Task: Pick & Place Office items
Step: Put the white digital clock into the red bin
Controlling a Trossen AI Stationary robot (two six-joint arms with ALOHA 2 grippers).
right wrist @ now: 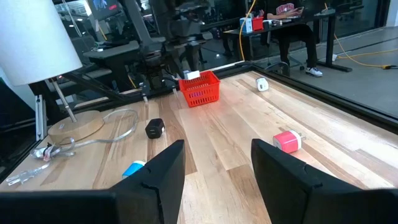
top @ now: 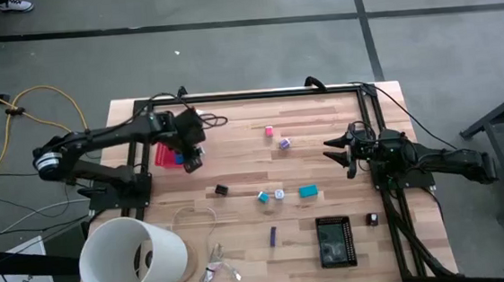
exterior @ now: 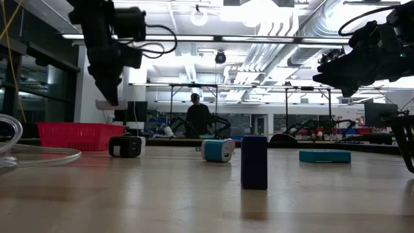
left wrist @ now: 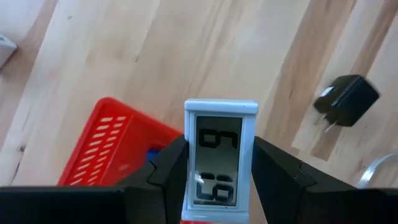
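Observation:
My left gripper (top: 192, 156) hangs over the right edge of a red basket (top: 167, 155) at the far left, shut on a small white display piece (left wrist: 221, 155) with dark digits on its screen. My right gripper (top: 336, 149) waits open and level at the right side, holding nothing. Office items lie on the wood: a pink piece (top: 269, 131), a white and purple one (top: 284, 143), a black plug block (top: 222, 189), a blue piece (top: 263, 196), a white one (top: 280, 194), a teal block (top: 307, 191), and a purple block (top: 273, 236) standing on end. My left gripper pinches the display piece by its two long sides (left wrist: 188, 163) between its two fingers. The fingers point steeply down. The piece is lifted clear, screen toward the wrist camera, with its free end (exterior: 111, 103) below the fingertips, higher than the basket (exterior: 77, 134).
A lamp with a big white shade stands at the near left. Beside it are a pale wire loop (top: 195, 214) and a silvery clump (top: 217, 270). A black mesh basket and a small black piece (top: 373, 219) lie near right. A black frame (top: 248, 96) borders the table.

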